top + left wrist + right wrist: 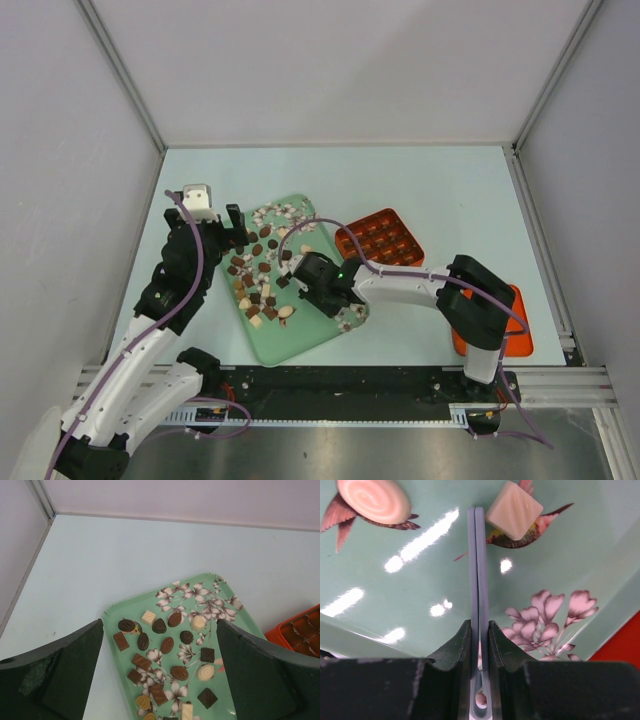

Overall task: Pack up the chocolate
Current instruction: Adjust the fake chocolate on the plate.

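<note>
The chocolate (258,280) lies scattered on a green flowered tray (300,338): dark, brown and cream pieces (172,645). My left gripper (235,222) hovers open over the tray's far left end, its fingers (75,670) wide apart above the pieces with nothing between them. My right gripper (300,274) is low over the middle of the tray, shut on grey tweezers (478,555). The tweezers' blades are pressed together, and their tip sits right beside a cream square chocolate (514,510). A cream swirl piece (373,500) lies to the left on the tray (420,595).
An orange box with a grid of cells (380,238) stands just right of the tray; its corner (302,630) shows in the left wrist view. Another flat orange piece (515,335) lies under the right arm's elbow. Grey walls close in the table on three sides.
</note>
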Robot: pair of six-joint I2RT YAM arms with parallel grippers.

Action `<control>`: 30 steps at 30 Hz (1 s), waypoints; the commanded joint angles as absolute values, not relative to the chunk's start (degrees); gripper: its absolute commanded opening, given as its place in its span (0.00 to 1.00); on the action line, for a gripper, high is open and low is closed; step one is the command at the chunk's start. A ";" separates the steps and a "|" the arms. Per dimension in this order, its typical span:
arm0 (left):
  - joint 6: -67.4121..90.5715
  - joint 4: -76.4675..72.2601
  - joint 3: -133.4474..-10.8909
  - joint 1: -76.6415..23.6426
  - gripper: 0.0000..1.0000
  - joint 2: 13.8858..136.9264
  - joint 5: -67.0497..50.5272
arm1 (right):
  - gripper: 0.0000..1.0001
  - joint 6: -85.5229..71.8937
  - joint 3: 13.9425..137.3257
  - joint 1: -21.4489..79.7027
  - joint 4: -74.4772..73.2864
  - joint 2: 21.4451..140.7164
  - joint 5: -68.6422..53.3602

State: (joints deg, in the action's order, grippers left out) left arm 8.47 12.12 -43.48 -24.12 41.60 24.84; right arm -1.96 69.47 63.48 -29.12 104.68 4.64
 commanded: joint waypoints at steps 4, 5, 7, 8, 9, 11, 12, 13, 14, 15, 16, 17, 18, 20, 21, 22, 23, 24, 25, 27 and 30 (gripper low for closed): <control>7.38 10.55 -43.42 -23.91 1.00 41.31 24.17 | 0.05 -3.08 68.91 61.62 -31.03 102.22 8.70; 7.47 10.63 -43.42 -23.91 1.00 41.31 24.17 | 0.04 -2.99 68.47 61.52 -30.94 101.96 8.61; 7.38 10.63 -43.42 -23.91 1.00 41.31 24.17 | 0.04 -2.99 68.20 61.35 -30.94 101.25 8.53; 7.38 10.63 -43.42 -23.91 1.00 41.40 24.17 | 0.04 -2.64 68.12 61.43 -31.02 101.08 8.09; 7.38 10.63 -43.42 -23.91 1.00 41.31 24.17 | 0.05 -2.38 68.03 61.44 -31.03 100.73 8.09; 7.38 10.63 -43.42 -23.91 1.00 41.31 24.17 | 0.05 -2.02 67.68 61.87 -31.11 100.29 8.09; 7.47 10.63 -43.42 -23.82 1.00 41.31 24.26 | 0.05 -1.85 67.59 62.05 -31.03 100.02 8.09; 7.38 10.63 -43.42 -23.91 1.00 41.31 24.26 | 0.05 -1.67 67.41 62.05 -30.85 99.06 7.82; 7.38 10.55 -43.42 -23.91 1.00 41.31 24.26 | 0.05 -1.50 66.89 62.22 -30.33 98.53 7.56; 7.38 10.63 -43.42 -23.91 1.00 41.31 24.26 | 0.06 -1.49 66.71 62.14 -30.24 98.09 7.47; 7.38 10.63 -43.42 -23.91 1.00 41.40 24.26 | 0.06 -1.49 66.45 62.23 -29.89 97.04 7.47; 7.38 10.63 -43.42 -23.91 1.00 41.22 24.26 | 0.08 -1.49 66.36 62.23 -29.88 96.60 7.73; 7.38 10.55 -43.42 -23.91 1.00 41.22 24.26 | 0.09 -1.49 66.10 62.14 -29.80 96.16 7.91; 7.38 10.63 -43.42 -23.91 1.00 41.22 24.34 | 0.16 -1.32 65.92 61.62 -29.53 95.36 8.00; 7.30 10.55 -43.42 -23.91 1.00 41.13 24.35 | 0.18 -0.88 65.57 61.35 -29.27 95.19 7.82; 7.38 10.63 -43.42 -23.82 1.00 41.22 24.35 | 0.20 -0.62 65.39 61.17 -28.83 95.19 7.56; 7.38 10.55 -43.42 -23.91 1.00 41.05 24.35 | 0.22 -0.44 65.13 60.82 -28.57 95.19 7.38; 7.30 10.55 -43.33 -23.82 1.00 41.04 24.43 | 0.23 -0.09 65.04 60.47 -28.22 95.27 7.12; 7.38 10.63 -43.42 -23.91 1.00 41.04 24.43 | 0.24 -0.09 64.87 60.29 -27.52 95.36 6.51; 7.29 10.63 -43.42 -23.91 1.00 41.04 24.43 | 0.24 0.61 64.86 59.86 -26.99 95.62 5.98; 7.29 10.55 -43.42 -23.91 1.00 41.04 24.43 | 0.24 1.76 64.86 59.15 -25.75 95.62 4.84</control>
State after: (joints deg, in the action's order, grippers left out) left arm 8.47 12.12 -43.48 -24.12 41.58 24.84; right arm -0.38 64.86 60.10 -28.60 96.86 6.35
